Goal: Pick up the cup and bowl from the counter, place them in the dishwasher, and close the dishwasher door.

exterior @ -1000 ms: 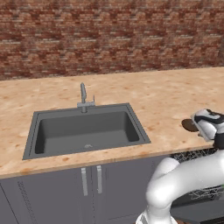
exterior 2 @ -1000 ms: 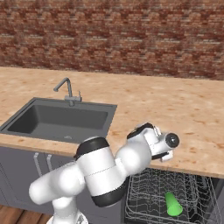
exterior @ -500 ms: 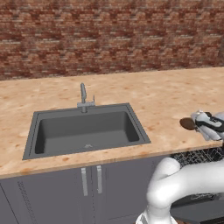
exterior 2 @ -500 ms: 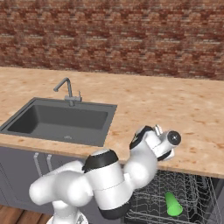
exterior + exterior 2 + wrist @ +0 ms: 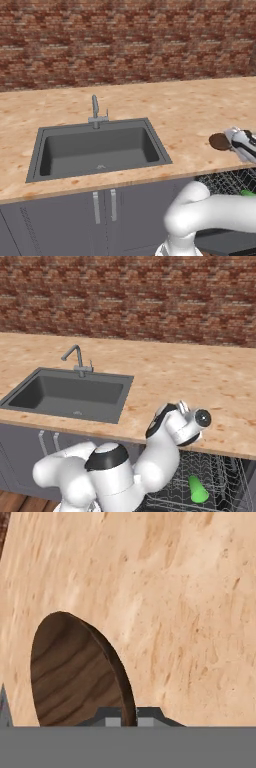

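Observation:
The bowl (image 5: 219, 141), a shallow dark brown dish, is held just above the tan speckled counter (image 5: 180, 115) near its front right edge. My gripper (image 5: 232, 143) reaches it from the right. In the hand view the bowl (image 5: 75, 672) fills the lower left, and its rim runs down between my two fingertips (image 5: 108, 717), so my gripper (image 5: 129, 718) is shut on the rim. The green cup (image 5: 198, 490) lies in the dishwasher's grey wire rack (image 5: 225, 471) under the counter. A sliver of the cup (image 5: 247, 192) also shows in the left base view. The dishwasher door is open, partly in view.
A dark grey sink (image 5: 97, 150) with a faucet (image 5: 95, 111) is set into the counter to the left. Grey cabinet doors with silver handles (image 5: 103, 206) stand below it. A brick wall (image 5: 125, 40) backs the counter. My own arm (image 5: 125, 471) crosses the foreground.
The hand has carried the bowl a little to the right. The bowl has moved with the hand, and the cup has not moved.

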